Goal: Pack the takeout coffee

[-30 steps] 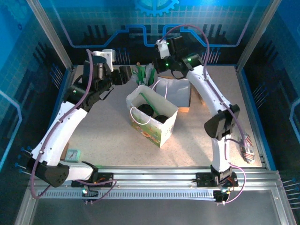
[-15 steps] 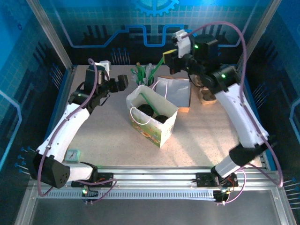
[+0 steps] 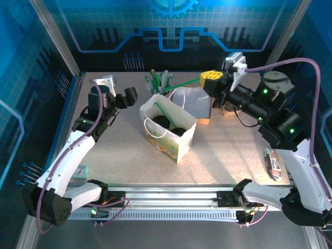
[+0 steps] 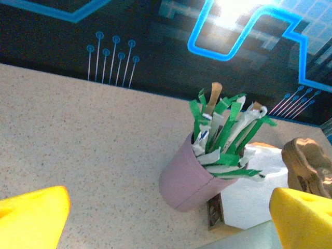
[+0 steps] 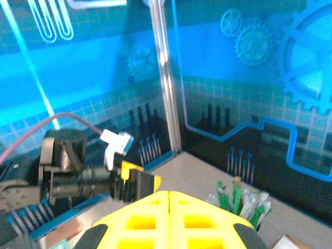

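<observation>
Nearest you, a small teal packet (image 3: 81,170) lies by your left arm's base. A striped packet (image 3: 272,163) lies over by the right arm, well apart from the first.

Middle of the table now: the white paper bag (image 3: 179,148) stands open. There's your takeout coffee (image 3: 179,131) down inside it, black lid up, with a second dark round top just beside it (the bag hides the cup walls, so the lids are all you get). A green straw (image 3: 166,111) leans inside the bag too.

Further back on the left, your left gripper (image 3: 123,98) hangs above the table, jaws spread wide and holding nothing. In its wrist view the two yellow fingers (image 4: 32,218) sit at the bottom corners. The pink cup (image 4: 188,179) of green-and-white sticks stands beyond them, in the gap and untouched.

Just beside that cup lies a flat white bag (image 3: 196,101), with a cardboard cup holder past it.

Far right, your right gripper (image 3: 206,79) is up off the table with its yellow fingers pressed together. It is pinching a thin green stick (image 3: 184,83) that points back toward the pink cup.
</observation>
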Robot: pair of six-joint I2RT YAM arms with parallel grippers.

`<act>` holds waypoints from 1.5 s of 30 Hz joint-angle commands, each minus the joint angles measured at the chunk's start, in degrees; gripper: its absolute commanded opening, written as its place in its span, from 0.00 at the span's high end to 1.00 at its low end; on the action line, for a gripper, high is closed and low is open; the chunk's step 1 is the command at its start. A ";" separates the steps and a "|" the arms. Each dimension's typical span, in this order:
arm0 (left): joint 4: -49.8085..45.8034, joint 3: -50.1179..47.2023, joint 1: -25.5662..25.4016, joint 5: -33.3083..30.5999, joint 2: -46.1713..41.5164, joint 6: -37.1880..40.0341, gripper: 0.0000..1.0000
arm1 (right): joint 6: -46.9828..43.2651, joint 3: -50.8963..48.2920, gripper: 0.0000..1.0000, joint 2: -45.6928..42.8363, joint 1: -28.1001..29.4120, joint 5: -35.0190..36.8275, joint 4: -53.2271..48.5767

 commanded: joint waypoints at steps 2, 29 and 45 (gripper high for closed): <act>4.57 -2.11 0.51 -1.45 -3.18 -0.90 0.01 | 0.50 -6.09 1.00 0.95 2.84 3.33 -3.18; 5.63 -3.45 0.42 -0.92 -3.62 -0.63 0.01 | 3.39 2.10 0.35 13.73 0.91 27.74 -12.41; 5.35 -3.05 0.41 0.20 -2.57 -0.90 0.01 | 14.91 -13.89 0.39 17.79 -16.26 16.37 -8.63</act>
